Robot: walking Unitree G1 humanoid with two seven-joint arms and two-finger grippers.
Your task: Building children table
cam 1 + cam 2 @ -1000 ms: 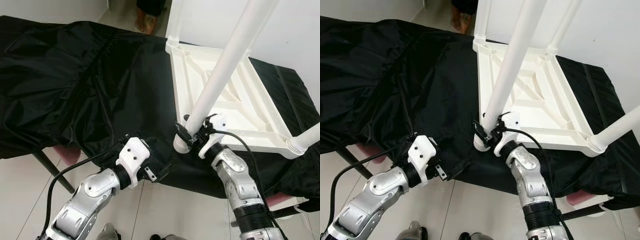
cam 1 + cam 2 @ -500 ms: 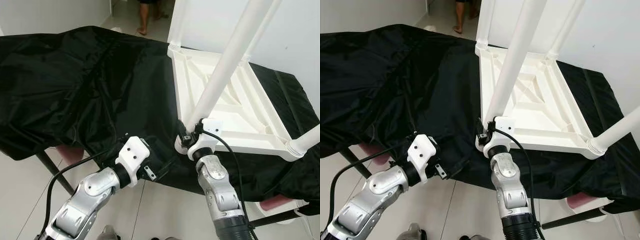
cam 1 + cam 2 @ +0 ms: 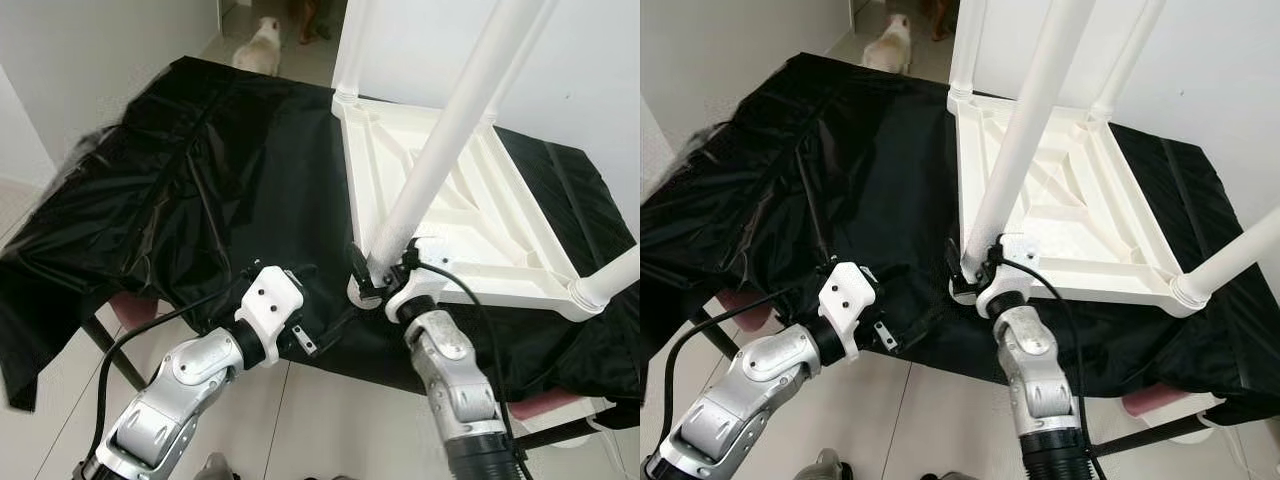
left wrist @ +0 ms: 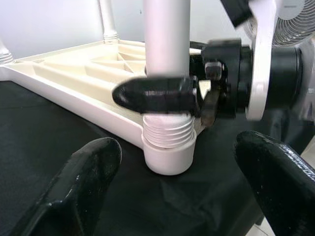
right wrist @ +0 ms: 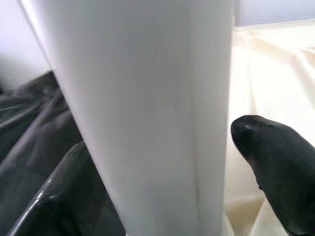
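Observation:
A white plastic children's table [image 3: 470, 215] lies upside down on a black cloth [image 3: 180, 190], its legs pointing up. The near leg [image 3: 440, 150] stands in the corner socket [image 4: 170, 155], with its screw thread showing just above the socket. My right gripper [image 3: 372, 275] is open around this leg just above the thread, one finger [image 5: 275, 167] on each side of the tube [image 5: 147, 108]. My left gripper [image 4: 174, 147] is held open above the cloth a little left of that corner, its fingers [image 4: 83, 182] spread and pointing at the socket.
The other table legs [image 3: 610, 285] rise at the far and right corners. The clothed surface ends at a front edge just below my grippers, with tiled floor [image 3: 330, 420] beneath. A small white dog [image 3: 258, 50] stands beyond the far edge. A fan [image 4: 295, 24] is behind my right wrist.
The black cloth has shifted. My right forearm has swung in from the right to stand more directly below the leg, its open fingers around it. A person's feet at the far end are still partly in view and a dog is there.

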